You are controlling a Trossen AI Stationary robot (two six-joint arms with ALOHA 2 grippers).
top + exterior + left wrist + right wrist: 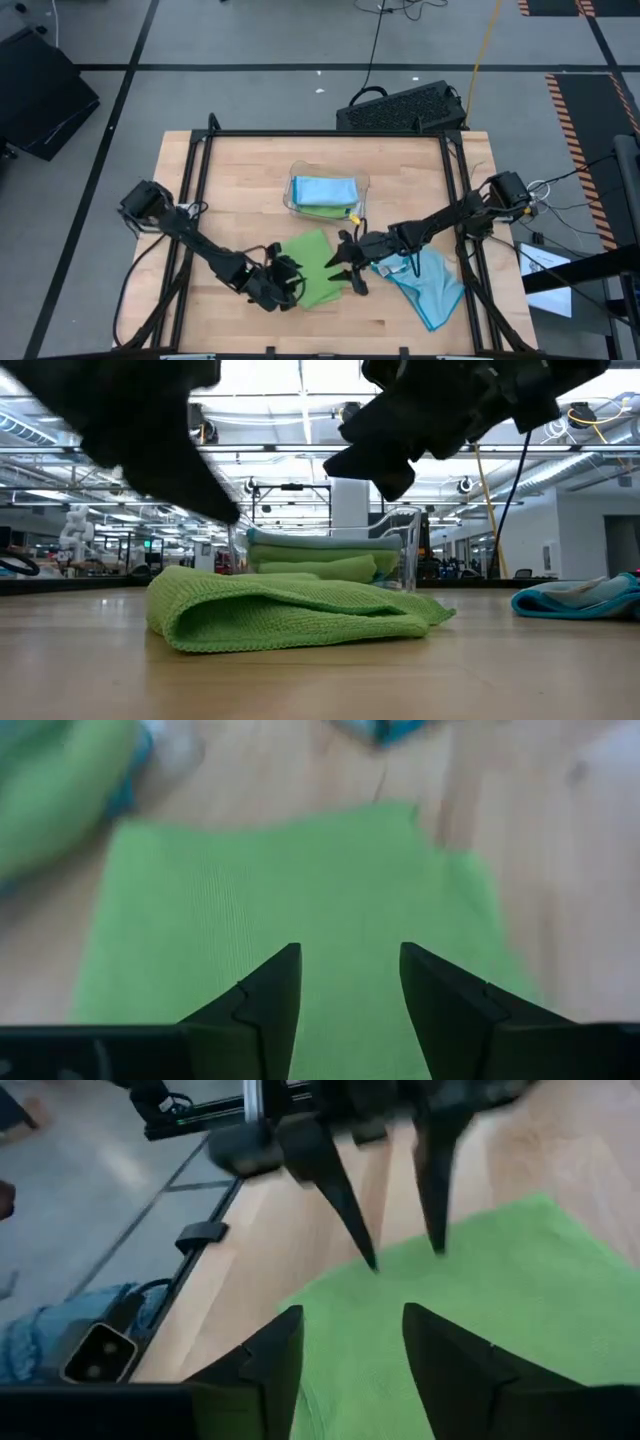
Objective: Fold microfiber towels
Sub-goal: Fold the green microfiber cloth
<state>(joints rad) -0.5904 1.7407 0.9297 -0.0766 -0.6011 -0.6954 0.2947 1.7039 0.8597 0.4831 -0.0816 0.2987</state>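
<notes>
Wooden table (250, 190) carries our clear tray (296, 196) of folded towels; near its front edge lies the folded lime green towel (312, 268), a light blue towel (432, 285) beside it. Left gripper (290, 280) and right gripper (345, 268) hover apart, empty. We judge the fold could spring open unpressed.

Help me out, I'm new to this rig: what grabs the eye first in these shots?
The lime green towel, folded over on the front middle of the wooden table, with the left claw and right claw hanging open over its two sides. Behind it sits a clear tray stacked with folded towels, and a rumpled light blue towel lies at front right.
</notes>
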